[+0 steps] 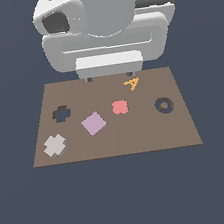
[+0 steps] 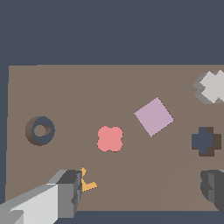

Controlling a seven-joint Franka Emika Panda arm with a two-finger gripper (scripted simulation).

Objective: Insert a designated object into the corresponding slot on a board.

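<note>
Cross [image 1: 55,145] lies flat on the board [image 1: 152,133], near the front corner at the exterior view's left, turned a little askew so its arms run diagonal to the board's edges. Its slot [image 1: 62,113] is just behind it on the same side, apart from it, and seems squarer to the board, so I judge the piece needs a small twist before it drops in.

The gripper [image 1: 109,77] hangs above the board's far edge, near the middle, well apart from the cross. To reach it, the hand must travel toward the camera and to the exterior view's left, passing the lilac square [image 1: 94,123], which sits between them. Having four equal arms, the cross has no single long axis; a grasp across any pair of opposite arms would probably do.

In the wrist view the fingers [image 2: 65,192] stand wide apart with nothing between them.

An orange letter-like shape [image 1: 132,84], seemingly an "A", sits just below the gripper. No other writing or brand shows.
</note>
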